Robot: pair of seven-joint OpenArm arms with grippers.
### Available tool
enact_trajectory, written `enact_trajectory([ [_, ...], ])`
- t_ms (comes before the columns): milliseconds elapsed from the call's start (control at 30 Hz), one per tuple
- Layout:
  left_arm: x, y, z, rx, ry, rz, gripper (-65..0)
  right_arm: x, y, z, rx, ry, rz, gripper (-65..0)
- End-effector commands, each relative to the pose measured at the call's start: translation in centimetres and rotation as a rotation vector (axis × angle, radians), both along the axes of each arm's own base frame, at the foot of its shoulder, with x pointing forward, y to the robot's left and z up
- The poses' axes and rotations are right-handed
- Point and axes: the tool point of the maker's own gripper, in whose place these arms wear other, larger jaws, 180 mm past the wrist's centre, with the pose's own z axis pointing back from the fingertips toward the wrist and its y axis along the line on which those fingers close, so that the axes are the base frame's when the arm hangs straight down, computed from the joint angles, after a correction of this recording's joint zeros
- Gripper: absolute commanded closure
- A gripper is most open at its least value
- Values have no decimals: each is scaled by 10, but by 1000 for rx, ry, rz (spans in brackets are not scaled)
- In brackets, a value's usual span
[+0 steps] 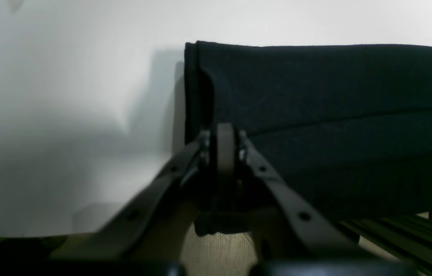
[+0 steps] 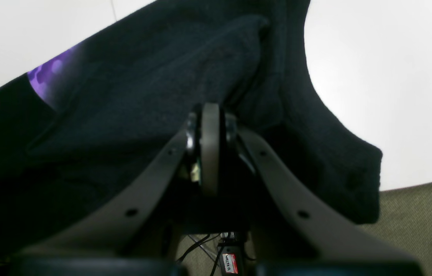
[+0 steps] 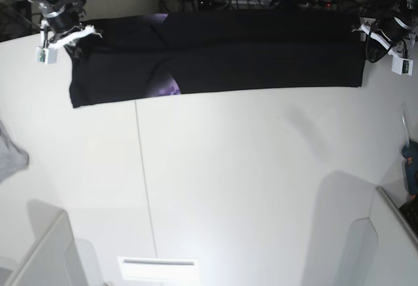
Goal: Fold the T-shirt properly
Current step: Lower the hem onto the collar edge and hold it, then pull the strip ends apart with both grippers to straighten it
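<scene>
Fabric of the T-shirt hides both fingertips: left end effector and right end effector pinch its ends.

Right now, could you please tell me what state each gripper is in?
Left gripper: closed on the T-shirt at one end.
Right gripper: closed on the T-shirt at the other end.
</scene>
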Motion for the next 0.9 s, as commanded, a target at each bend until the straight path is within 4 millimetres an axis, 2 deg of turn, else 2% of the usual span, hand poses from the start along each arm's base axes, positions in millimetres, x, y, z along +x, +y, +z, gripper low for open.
enact_trajectory([
  [0,3,2,7,16,-17,-12,0,5,-4,8,-12,-35,0,0],
  [167,3,3,7,18,-19,-10,0,3,-4,7,-9,-30,-4,0],
  [200,3,5,8,20,-19,-6,0,3,-3,7,-6,-31,-9,-39],
  [267,3,5,8,21,-18,-5,-118,2,-5,7,-5,-33,-20,-149],
  [367,3,6,8,22,-19,-4,-309,2,-13,9,-18,-38,-43,-248],
  [467,3,5,9,22,-23,-4,-436,0,-25,13,-39,-46,-72,-249],
  [533,4,4,10,19,-29,-6,-457,1,-31,18,-45,-80,-112,-249],
  [633,5,-1,11,3,-45,1,-408,7,-39,32,-67,-159,-147,-251],
  [700,4,-7,9,-17,-54,17,-308,13,-29,39,-58,-194,-99,-249],
  [733,3,-9,7,-27,-57,26,-219,18,-19,44,-44,-223,-43,-242],
  [800,6,-15,5,-50,-69,38,0,23,1,50,-18,-263,63,-173],
  [867,10,-18,2,-67,-81,56,0,31,11,54,-2,-292,124,-30],
])
